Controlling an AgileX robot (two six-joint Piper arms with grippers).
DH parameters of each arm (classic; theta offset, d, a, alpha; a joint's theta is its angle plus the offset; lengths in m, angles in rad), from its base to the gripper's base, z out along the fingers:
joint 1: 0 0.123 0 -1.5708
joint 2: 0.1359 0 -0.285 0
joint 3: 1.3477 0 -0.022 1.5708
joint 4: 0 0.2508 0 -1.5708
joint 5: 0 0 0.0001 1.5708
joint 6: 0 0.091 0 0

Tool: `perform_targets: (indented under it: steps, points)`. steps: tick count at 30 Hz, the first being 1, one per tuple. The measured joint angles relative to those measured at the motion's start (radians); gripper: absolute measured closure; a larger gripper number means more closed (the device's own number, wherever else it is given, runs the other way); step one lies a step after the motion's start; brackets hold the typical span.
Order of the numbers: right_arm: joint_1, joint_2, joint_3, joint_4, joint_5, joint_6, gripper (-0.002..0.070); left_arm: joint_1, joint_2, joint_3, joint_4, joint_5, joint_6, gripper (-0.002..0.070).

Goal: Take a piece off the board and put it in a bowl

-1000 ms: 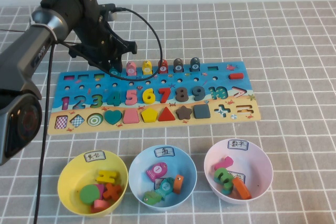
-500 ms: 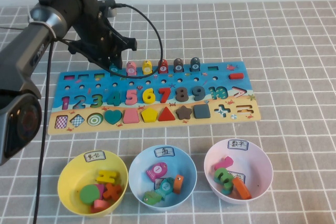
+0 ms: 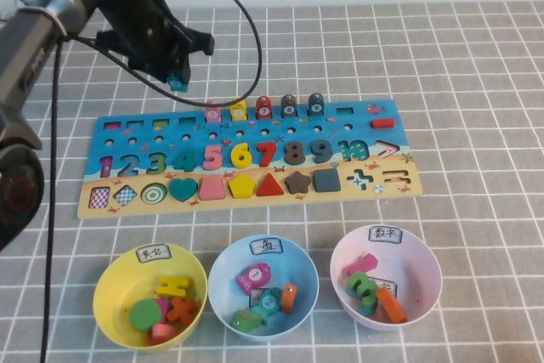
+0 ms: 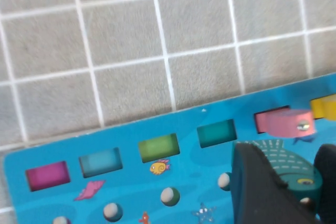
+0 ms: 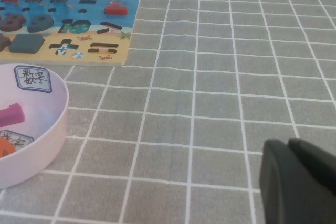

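**A:** Slippage worries me most. At far left the left gripper hangs above the mat just behind the board, nipping the piece, with most of the block between the fingers.

**B:** So the pincer is closed on the piece, and the piece is off its peg and in the air?

**A:** Yes. The hold may still give, though. A quick swing toward the bowls could twist the block loose, and it would fall on the board and perhaps knock the pink peg beside the empty slot.

**B:** And the cable?

**A:** It loops out to the right of the wrist. On a low pass it might brush the standing pegs, I think.

**B:** Then the bowls.

**A:** Yellow bowl is nearest the arm's side, so a short reach would drop the piece there by mistake. The bowl sits in the middle and is already part full, so a release from high up could bounce off what lies inside. An overshoot ends in the pink bowl.

**B:** The other arm?

**A:** The right gripper rests low over bare mat to the right of the pink bowl, its fingers together and holding nothing. It is well apart from the path, so I see no clash.
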Motion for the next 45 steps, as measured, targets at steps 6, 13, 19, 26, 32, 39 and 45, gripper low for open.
perform_targets:
  steps: [6,13,19,26,32,39,45]
  points:
    - [0.0,0.0,0.0,0.0,0.0,0.0,0.0694,0.0,-0.088,0.0,0.004,0.008,0.029,0.0487]
    - [0.0,0.0,0.0,0.0,0.0,0.0,0.0694,-0.043,-0.24,0.084,0.031,0.008,0.044,0.0487]
    - [0.0,0.0,0.0,0.0,0.0,0.0,0.0694,-0.121,-0.411,0.326,0.094,0.008,0.044,0.0487]
    - [0.0,0.0,0.0,0.0,0.0,0.0,0.0694,-0.198,-0.61,0.621,0.105,0.008,0.037,0.0487]
    - [0.0,0.0,0.0,0.0,0.0,0.0,0.0694,-0.279,-0.77,0.867,0.105,-0.021,0.013,0.0488]
    - [0.0,0.0,0.0,0.0,0.0,0.0,0.0694,-0.397,-0.936,1.144,0.103,-0.193,-0.036,0.0488]
    - [0.0,0.0,0.0,0.0,0.0,0.0,0.0694,-0.484,-1.008,1.365,0.103,-0.425,-0.074,0.0488]
